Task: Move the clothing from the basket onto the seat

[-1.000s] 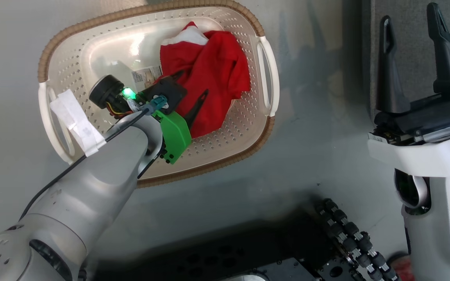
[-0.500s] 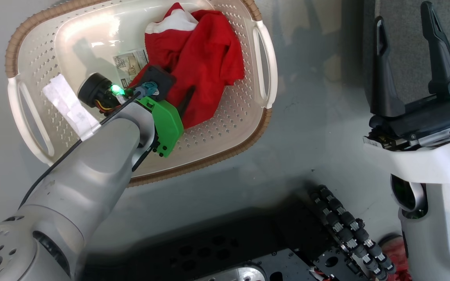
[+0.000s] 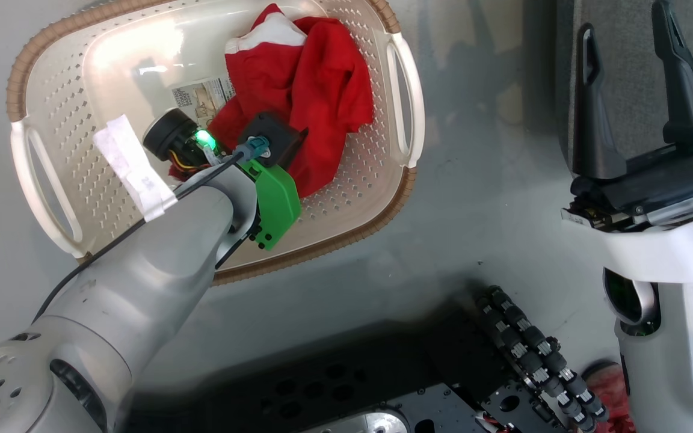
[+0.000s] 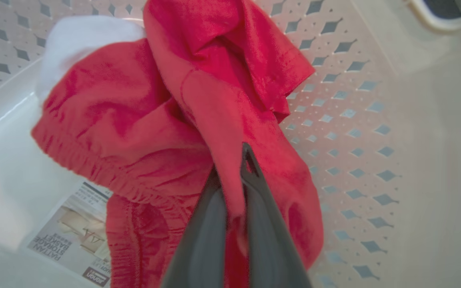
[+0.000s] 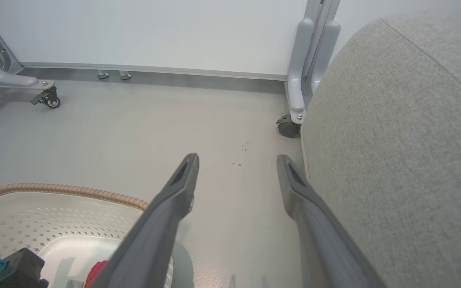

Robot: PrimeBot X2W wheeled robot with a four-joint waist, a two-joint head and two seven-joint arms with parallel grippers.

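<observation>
Right now the left claw [image 4: 232, 172] is squeezed shut on a fold of the red clothing [image 4: 134, 120]. The fold sticks up between its two dark fingers [image 4: 262, 224]. The clothing lies in a heap inside the basket [image 4: 354, 100]. It spreads out ahead of the claw and to both sides of it. A white bit of cloth [image 4: 78, 40] peeks out at the far left of the heap. Low down and just left of the claw, a paper label [image 4: 74, 236] is stuck to the basket's bottom. The red cloth covers one edge of it. On the claw's right is the basket's wall with its little holes. Seen from the head, the left arm [image 3: 142, 282] reaches in over the basket's near edge and hides part of it.

The right claw [image 5: 237, 160] is wide open and holds nothing. Under it is the grey floor [image 5: 134, 128]. Low on its left is a corner of the basket. Close on its right is the big grey seat [image 5: 394, 140], and I cannot tell if they touch. Far ahead, beside the seat, a grey frame leg [image 5: 306, 60] stands on a small wheel [image 5: 288, 128] by the white wall [image 5: 174, 32].
</observation>
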